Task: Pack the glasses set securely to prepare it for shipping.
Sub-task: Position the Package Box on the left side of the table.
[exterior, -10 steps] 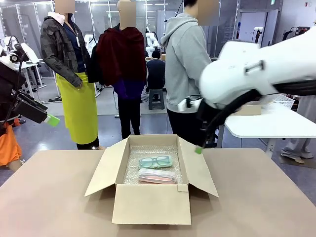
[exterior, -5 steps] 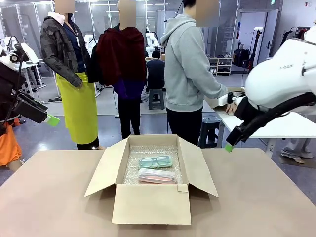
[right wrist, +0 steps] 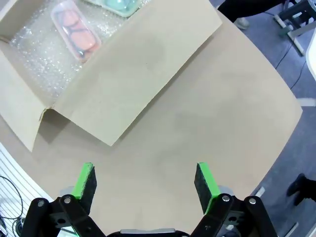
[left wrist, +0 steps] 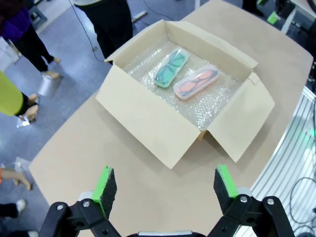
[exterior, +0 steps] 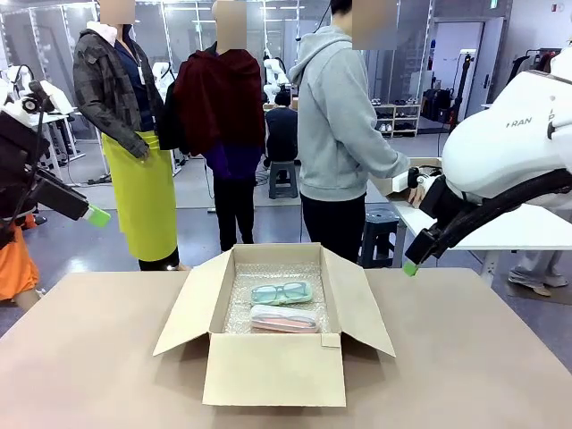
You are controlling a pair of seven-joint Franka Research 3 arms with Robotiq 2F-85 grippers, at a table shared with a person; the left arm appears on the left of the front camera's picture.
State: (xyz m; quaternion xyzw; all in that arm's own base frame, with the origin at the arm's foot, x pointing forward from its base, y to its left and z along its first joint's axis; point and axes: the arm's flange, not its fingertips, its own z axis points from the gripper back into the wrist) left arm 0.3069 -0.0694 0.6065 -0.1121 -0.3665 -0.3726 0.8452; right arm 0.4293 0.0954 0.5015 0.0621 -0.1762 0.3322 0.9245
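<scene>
The mint-green case (exterior: 281, 292) is showing teal frames inside, and the pale pink case (exterior: 284, 318) is showing orange lenses. The bubble wrap (exterior: 268, 273) is glinting clear and dimpled — the cardboard box (exterior: 273, 366) and table (exterior: 465, 357) are showing plain tan.

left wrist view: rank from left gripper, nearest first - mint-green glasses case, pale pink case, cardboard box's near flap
1. Cardboard box's near flap, facing the left gripper.
2. Pale pink translucent case, inside the box, nearer side.
3. Mint-green translucent case, just beyond it.

Grey letters "RAN" on the white casing of the right arm (exterior: 500, 143), no other legible text
</scene>
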